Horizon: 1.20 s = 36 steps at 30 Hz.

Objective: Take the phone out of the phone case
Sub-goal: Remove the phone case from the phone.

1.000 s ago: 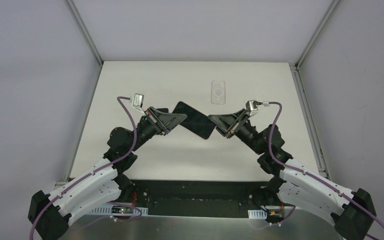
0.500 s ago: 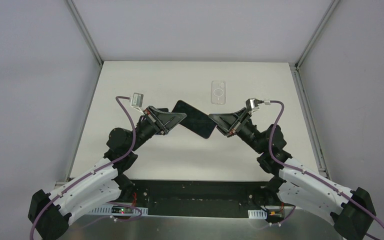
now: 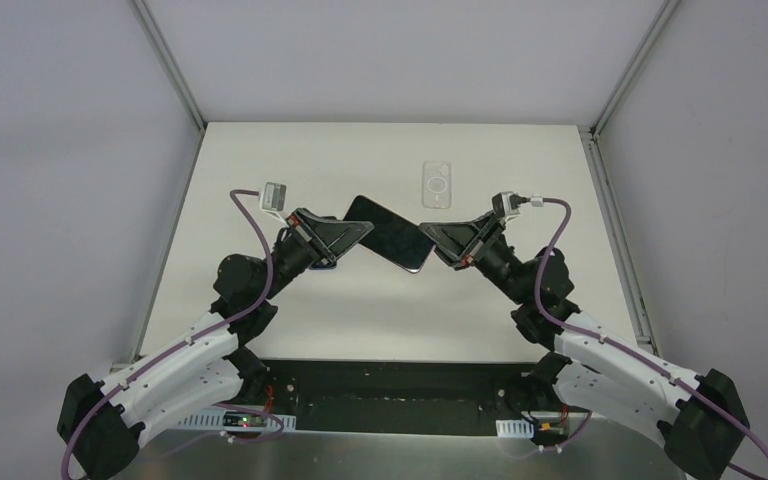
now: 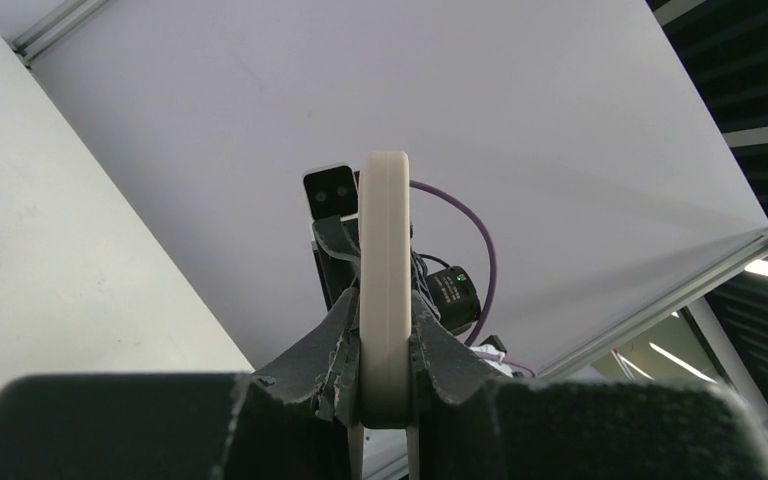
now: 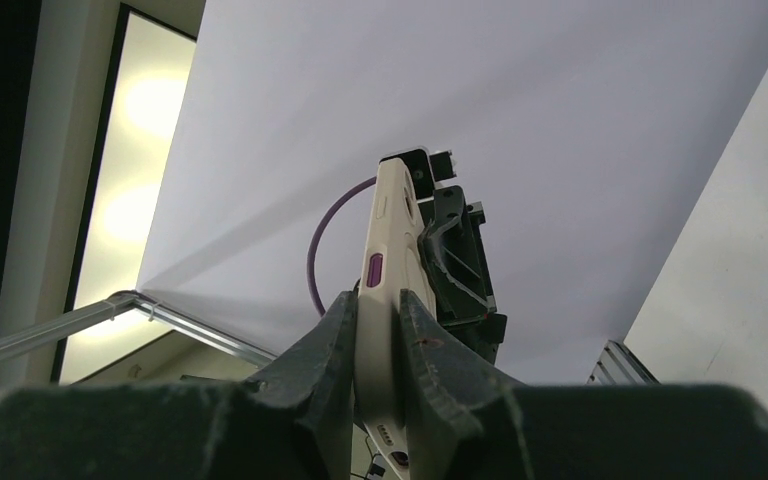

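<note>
top external: left gripper [image 3: 363, 232] and right gripper [image 3: 426, 238] clamp opposite phone [image 3: 392, 238] edges; case [image 3: 437, 185] lies apart beyond.

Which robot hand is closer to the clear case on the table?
Right. The right gripper holds the phone close on the near side of the clear case; the left gripper holds its other end, farther to the left.

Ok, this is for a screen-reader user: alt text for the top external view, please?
A dark phone is held over the table between the left pincer and right pincer, each clamped on an opposite end. A clear phone case lies flat farther back.
</note>
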### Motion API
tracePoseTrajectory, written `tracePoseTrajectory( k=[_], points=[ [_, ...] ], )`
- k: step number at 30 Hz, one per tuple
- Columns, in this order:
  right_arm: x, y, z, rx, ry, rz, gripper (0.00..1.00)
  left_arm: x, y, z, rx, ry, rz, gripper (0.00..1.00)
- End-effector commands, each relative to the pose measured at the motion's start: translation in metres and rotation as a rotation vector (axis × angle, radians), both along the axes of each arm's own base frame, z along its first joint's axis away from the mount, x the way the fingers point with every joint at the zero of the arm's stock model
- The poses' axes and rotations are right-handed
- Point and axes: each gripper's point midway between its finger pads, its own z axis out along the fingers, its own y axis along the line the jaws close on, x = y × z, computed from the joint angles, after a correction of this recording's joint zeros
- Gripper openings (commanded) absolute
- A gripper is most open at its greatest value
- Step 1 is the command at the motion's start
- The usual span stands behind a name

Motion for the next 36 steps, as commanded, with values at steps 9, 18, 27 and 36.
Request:
tracePoseTrajectory(
  k=[9, 18, 27, 36],
  points=[
    [-0.04, -0.01, 0.06, 0.169, -0.167, 0.135, 0.0, 0.003, 0.004, 0.019, -0.032, -0.051, 0.024, 0.0],
    [-0.049, -0.015, 0.068, 0.212, -0.203, 0.16, 0.15, 0.006, 0.002, 0.018, -0.043, -0.036, 0.023, 0.0],
    [-0.038, -0.027, 0.064, 0.235, -0.166, 0.073, 0.3, 0.004, 0.007, 0.022, -0.064, -0.046, 0.034, 0.0],
    [-0.026, -0.038, 0.052, 0.233, -0.118, -0.013, 0.33, -0.002, 0.015, 0.033, -0.095, -0.068, 0.046, 0.0]
  ],
)
